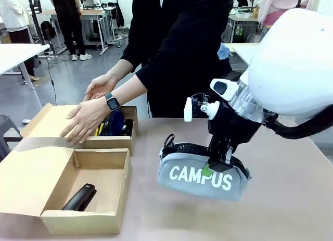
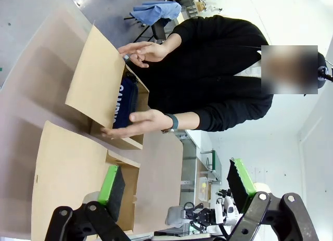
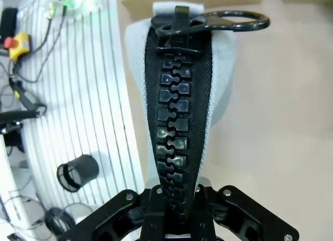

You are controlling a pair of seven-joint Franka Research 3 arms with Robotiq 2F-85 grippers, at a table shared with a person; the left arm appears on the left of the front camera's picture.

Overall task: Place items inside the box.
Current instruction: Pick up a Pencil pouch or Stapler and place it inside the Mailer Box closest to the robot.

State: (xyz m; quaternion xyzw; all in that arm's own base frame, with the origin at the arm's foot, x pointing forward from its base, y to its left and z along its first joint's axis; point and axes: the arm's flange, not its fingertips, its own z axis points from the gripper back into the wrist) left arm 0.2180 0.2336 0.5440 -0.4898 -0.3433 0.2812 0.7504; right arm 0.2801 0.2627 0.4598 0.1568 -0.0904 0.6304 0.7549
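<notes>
1. The right gripper (image 1: pixel 217 159) pinches the pencil case (image 1: pixel 200 177) by its zip; hold that pinch firm.
2. The case is right of the box (image 1: pixel 86 221): carry it left, clearing the wall.
3. Lower it beside the stapler (image 1: pixel 79 198), away from the person's hand (image 1: pixel 86 118).

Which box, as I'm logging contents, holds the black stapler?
The near box, stapler on its floor; the far box, under the person's hand, holds the navy pouch.
</notes>
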